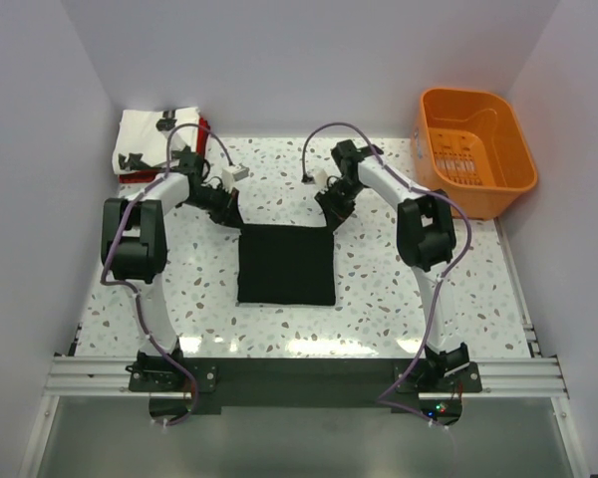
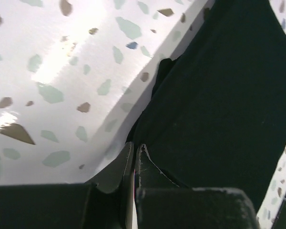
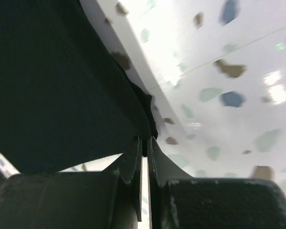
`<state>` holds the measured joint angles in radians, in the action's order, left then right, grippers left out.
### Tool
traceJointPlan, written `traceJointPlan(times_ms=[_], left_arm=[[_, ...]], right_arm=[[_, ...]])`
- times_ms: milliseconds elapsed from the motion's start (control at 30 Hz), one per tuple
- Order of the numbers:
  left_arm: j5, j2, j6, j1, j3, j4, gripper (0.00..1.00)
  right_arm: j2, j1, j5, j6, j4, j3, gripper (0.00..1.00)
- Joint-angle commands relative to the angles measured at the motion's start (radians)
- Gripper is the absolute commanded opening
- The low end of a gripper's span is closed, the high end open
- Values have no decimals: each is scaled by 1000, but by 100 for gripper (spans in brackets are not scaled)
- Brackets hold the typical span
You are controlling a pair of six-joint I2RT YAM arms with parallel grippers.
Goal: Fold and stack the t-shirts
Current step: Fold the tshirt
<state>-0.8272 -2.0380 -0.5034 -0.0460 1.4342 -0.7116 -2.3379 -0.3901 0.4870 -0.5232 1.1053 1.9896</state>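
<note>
The black t-shirt (image 1: 286, 267) lies folded into a rectangle in the middle of the table. My left gripper (image 1: 231, 219) is at its far left corner, shut on the cloth edge. In the left wrist view the gripper (image 2: 135, 150) pinches the black t-shirt (image 2: 219, 95). My right gripper (image 1: 331, 219) is at the far right corner. In the right wrist view it (image 3: 144, 143) is shut on the shirt's edge (image 3: 52, 86). The white t-shirt with black figures (image 1: 145, 139) lies folded at the back left, with a red strip (image 1: 130, 177) showing under its near edge.
An orange plastic basket (image 1: 475, 149) stands at the back right. The speckled white table (image 1: 399, 299) is walled at the back and both sides. Both arms reach from the near rail toward the shirt's far edge.
</note>
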Motion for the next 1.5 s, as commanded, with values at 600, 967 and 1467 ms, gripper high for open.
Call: traceJointPlan(times_ms=[600,967,1467], left_arm=[[-67,284,209,57,-141,207,60],[-294,484,699,-173,-668,583,57],[-164,62,439,-6,-592,347,56]], right_arm=[[280,20,123,239,-222,-56,56],[378,-73,518,341,-186,-533,41],[160,30,291,365,-302,-631,35]])
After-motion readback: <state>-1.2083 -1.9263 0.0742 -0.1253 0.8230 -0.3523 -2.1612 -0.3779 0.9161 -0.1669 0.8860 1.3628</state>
